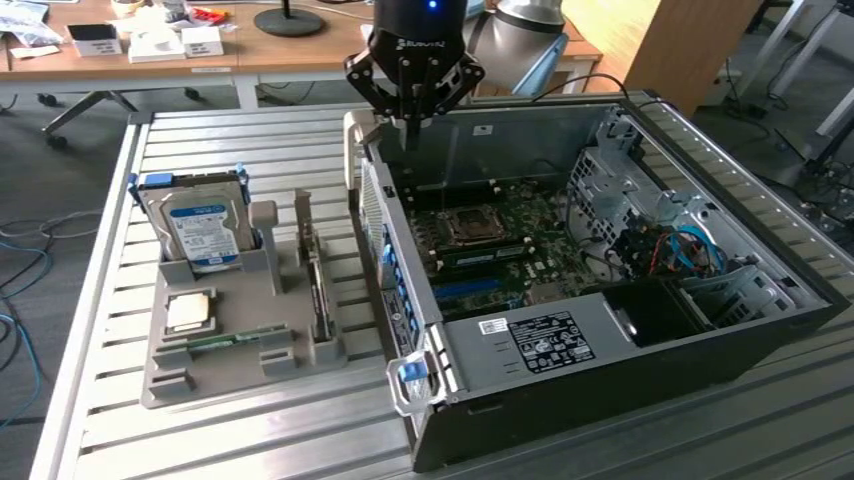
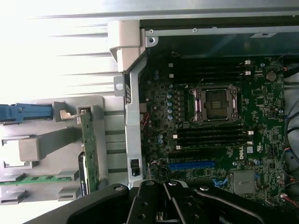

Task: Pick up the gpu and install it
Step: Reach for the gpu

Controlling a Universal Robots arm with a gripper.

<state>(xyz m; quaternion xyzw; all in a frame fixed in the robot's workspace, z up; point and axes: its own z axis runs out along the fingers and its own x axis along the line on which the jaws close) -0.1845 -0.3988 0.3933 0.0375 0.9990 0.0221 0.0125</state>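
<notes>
Gripper: the gripper is seen at twelve o'clock in the exterior view, hanging above the far corner of the computer case; its fingers are pressed fully together and nothing is held between them; no object is touched.

Gpu: the gpu is stood on edge in a slot of the grey holder, at about seven o'clock from the gripper and well apart from it; in the wrist view it is seen edge-on as a thin green strip, just beside the case's outer wall; it is not yet picked up or installed.

Holder: it is laid on the slatted metal table at nine o'clock from the case; a hard drive with a blue-white label is propped upright at its far end; a processor chip is laid flat at about six o'clock from the drive; a memory stick is set nearer the front edge.

Case: it is laid on its side with the panel off, so the motherboard is exposed; the processor socket is seen between rows of black memory slots; a blue expansion slot is seen with no card in it.

Background: a wooden desk with small boxes is seen at eleven o'clock in the exterior view.
</notes>
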